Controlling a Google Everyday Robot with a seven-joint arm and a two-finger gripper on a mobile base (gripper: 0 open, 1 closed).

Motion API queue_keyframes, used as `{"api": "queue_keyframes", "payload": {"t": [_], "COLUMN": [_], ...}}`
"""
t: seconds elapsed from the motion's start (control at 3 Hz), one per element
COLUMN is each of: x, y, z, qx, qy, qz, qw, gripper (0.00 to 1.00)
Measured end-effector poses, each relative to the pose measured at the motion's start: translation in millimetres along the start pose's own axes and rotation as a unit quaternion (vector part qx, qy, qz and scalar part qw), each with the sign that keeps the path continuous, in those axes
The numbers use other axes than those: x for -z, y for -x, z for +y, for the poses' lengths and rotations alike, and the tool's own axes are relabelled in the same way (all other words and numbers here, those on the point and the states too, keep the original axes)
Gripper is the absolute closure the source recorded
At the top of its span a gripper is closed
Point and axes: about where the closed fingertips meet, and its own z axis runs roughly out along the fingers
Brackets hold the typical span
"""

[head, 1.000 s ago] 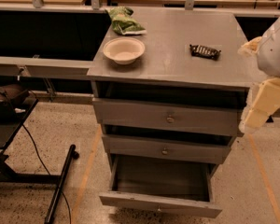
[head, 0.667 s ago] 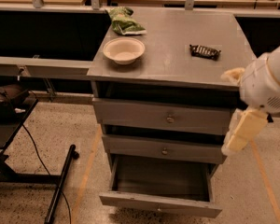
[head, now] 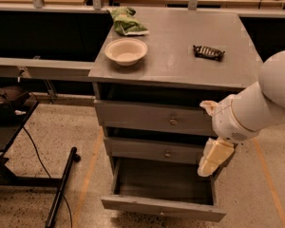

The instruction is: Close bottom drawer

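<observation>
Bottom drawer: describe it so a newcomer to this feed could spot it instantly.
Find the grey cabinet at centre, a bowl on its top. Of three drawers stacked down its front, the bottom drawer is the lowest, by the floor, with the gripper hanging over its right side. It alone is pulled far out, its inside showing.

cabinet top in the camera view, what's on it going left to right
bowl → dark snack bar; below them the gripper hangs at the right side of the open bottom drawer
</observation>
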Motion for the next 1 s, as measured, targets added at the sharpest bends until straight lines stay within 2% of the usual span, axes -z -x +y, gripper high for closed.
{"api": "queue_keyframes", "payload": {"t": [0.33, 0.67, 1.0], "x": [-33, -118, -196], "y": [-15, -48, -75], "z": [1, 11, 28], "qx": [-0.001, 0.022, 0.037], "qy": [0.001, 0.017, 0.067], "qz": [-0.019, -0.038, -0.052], "qw": [0.9998, 0.9989, 0.9958], "gripper": [0.00, 0.00, 0.00]}}
